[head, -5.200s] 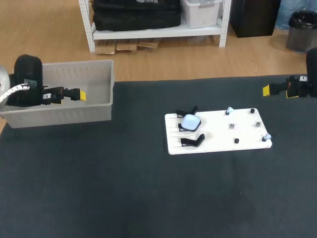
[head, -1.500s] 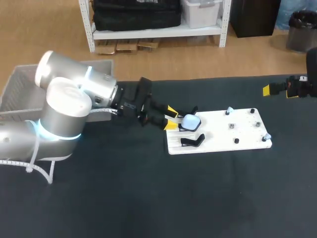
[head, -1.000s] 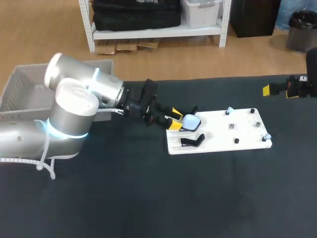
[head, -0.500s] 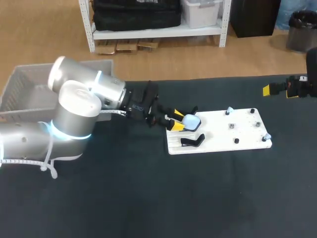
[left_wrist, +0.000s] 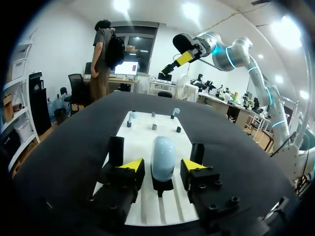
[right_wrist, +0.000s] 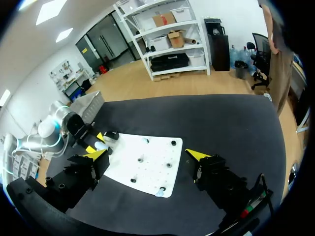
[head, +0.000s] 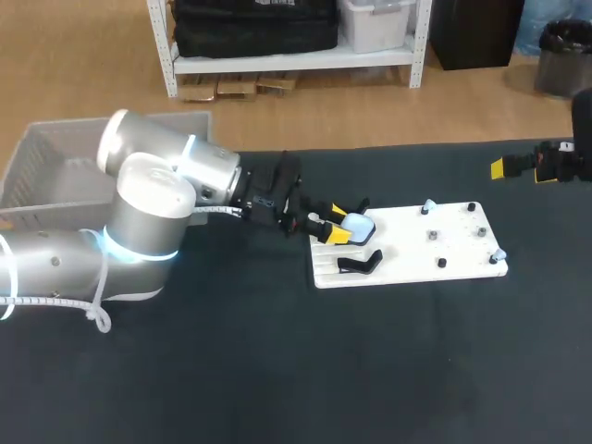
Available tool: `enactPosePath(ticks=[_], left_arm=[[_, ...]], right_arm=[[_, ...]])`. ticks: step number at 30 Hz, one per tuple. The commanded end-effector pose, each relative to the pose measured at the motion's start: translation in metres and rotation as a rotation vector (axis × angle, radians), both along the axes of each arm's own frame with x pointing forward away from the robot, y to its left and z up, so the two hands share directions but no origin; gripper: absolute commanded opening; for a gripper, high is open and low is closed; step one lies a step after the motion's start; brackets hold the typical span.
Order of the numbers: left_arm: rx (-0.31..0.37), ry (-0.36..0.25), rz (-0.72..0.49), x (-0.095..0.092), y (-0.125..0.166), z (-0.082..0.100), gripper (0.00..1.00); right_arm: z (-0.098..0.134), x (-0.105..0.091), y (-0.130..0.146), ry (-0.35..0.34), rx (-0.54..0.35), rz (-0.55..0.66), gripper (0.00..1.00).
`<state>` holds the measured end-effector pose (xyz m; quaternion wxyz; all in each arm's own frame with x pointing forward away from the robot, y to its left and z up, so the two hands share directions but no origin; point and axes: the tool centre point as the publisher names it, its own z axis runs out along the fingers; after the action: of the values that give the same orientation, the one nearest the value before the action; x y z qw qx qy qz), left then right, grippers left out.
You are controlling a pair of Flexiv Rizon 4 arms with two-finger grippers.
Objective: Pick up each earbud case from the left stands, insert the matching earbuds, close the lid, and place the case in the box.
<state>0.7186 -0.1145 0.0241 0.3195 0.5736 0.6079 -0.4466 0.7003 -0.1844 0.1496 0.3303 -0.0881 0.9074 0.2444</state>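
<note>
Two yellow-tipped fingers of the left gripper [left_wrist: 162,167] stand apart on either side of the pale blue earbud case [left_wrist: 163,156]. A narrow gap shows between each tip and the case's flanks, so nothing is gripped yet. The case sits propped in its black stand [left_wrist: 162,186] at the near end of the white board [left_wrist: 147,120], squarely between the fingers, its rounded body reaching a little ahead of the tips. The step in hand appears to be the pick. To do it well, the fingers should probably close evenly from both sides while the case stays centred, so that neither tip pushes it askew in the stand first. The shell looks smooth and curved, so a pinch near its crown might squeeze it out. Contact on the broadest part of the flanks seems safer. Lifting out along the stand's lean, not sideways, should keep the light board from being dragged. The right gripper [right_wrist: 147,155] holds nothing, its fingers spread wide, with the board well ahead of them.
</note>
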Motion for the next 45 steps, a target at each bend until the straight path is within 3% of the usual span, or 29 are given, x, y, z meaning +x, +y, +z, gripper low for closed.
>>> enactPosePath(ticks=[1, 22, 29, 31, 33, 39, 45], left_arm=[[-0.006, 0.004, -0.006, 0.004, -0.003, -0.004, 0.46], [-0.028, 0.026, 0.015, 0.01, -0.008, -0.01, 0.45], [-0.036, 0.025, 0.015, 0.009, -0.008, -0.009, 0.4], [-0.039, 0.026, 0.014, 0.008, -0.007, -0.009, 0.23], [-0.042, 0.025, 0.013, 0.006, -0.006, -0.007, 0.0], [-0.071, 0.013, 0.012, 0.001, -0.001, 0.002, 0.0], [-0.148, -0.004, 0.019, -0.006, 0.006, 0.029, 0.0]], right_arm=[[0.0, 0.001, -0.001, 0.0, 0.002, 0.004, 1.0], [0.0, 0.001, -0.001, 0.0, 0.002, 0.004, 1.0], [0.0, 0.001, -0.001, 0.0, 0.002, 0.004, 1.0], [0.0, 0.001, -0.001, 0.0, 0.002, 0.004, 1.0], [0.0, 0.001, -0.001, 0.0, 0.002, 0.004, 1.0], [0.0, 0.001, -0.001, 0.0, 0.002, 0.004, 1.0], [0.0, 0.001, -0.001, 0.0, 0.002, 0.004, 1.0]])
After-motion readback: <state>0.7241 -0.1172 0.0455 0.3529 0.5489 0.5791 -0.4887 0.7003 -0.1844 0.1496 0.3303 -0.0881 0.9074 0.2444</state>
